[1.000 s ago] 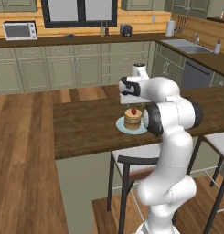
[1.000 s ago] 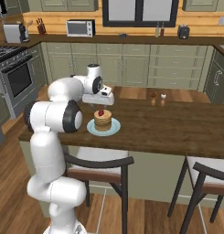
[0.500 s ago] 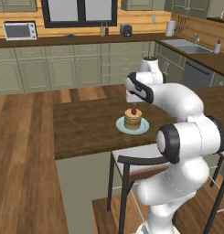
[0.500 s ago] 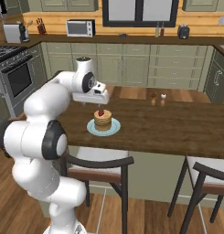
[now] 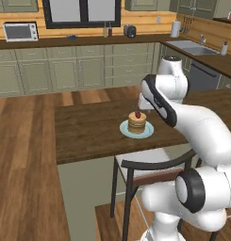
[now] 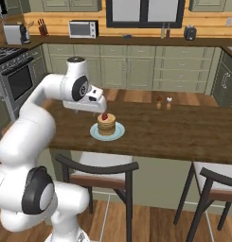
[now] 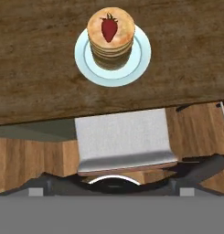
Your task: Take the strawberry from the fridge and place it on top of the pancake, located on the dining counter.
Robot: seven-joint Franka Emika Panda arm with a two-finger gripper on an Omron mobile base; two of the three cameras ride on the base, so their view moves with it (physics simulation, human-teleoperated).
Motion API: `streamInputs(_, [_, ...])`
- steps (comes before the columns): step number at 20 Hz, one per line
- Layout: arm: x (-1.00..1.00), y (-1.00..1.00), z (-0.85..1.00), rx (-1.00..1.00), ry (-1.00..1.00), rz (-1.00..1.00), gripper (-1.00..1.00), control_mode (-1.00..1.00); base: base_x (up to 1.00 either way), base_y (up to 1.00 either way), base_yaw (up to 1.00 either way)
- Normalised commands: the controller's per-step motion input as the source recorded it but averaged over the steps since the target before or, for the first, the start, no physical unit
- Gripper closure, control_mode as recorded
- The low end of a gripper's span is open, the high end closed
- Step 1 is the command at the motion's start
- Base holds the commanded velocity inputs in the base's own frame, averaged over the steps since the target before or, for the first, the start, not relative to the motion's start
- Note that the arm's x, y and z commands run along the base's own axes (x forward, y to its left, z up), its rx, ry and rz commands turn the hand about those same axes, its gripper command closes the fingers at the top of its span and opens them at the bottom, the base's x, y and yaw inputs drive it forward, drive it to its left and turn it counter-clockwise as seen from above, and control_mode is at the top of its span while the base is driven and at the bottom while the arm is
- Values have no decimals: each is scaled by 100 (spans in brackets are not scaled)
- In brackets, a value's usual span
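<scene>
One tiny red strawberry (image 7: 109,29) sits centred on the golden-brown pancake stack (image 7: 110,41); lift the two-finger gripper (image 6: 99,105) straight off. Its fingers are apart.

— What did the arm (image 5: 197,127) look like?

— It was glossy white throughout, made of thick rounded segments like fat tubes joined end to end. Beside the dining counter (image 5: 88,134) its lower links bulged widest.

— Any darker parts?

— Yes. Each joint ended in a round light grey cap (image 6: 34,197) ringed by a thick black band, and another such disc (image 6: 80,88) sat on the upper link nearest the counter. A dark band (image 5: 160,100) ran along the link above the counter edge.

— And the hand?

— It was a white boxy block (image 6: 91,97) with a small dark patch on its face.
</scene>
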Motion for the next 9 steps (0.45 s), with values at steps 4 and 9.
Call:
streamInputs(4, [-100,13,0,0,-1,1,-100,-100,0,0,0])
streamInputs(9, [-79,60,0,-7,-3,0,-100,-100,0,0,0])
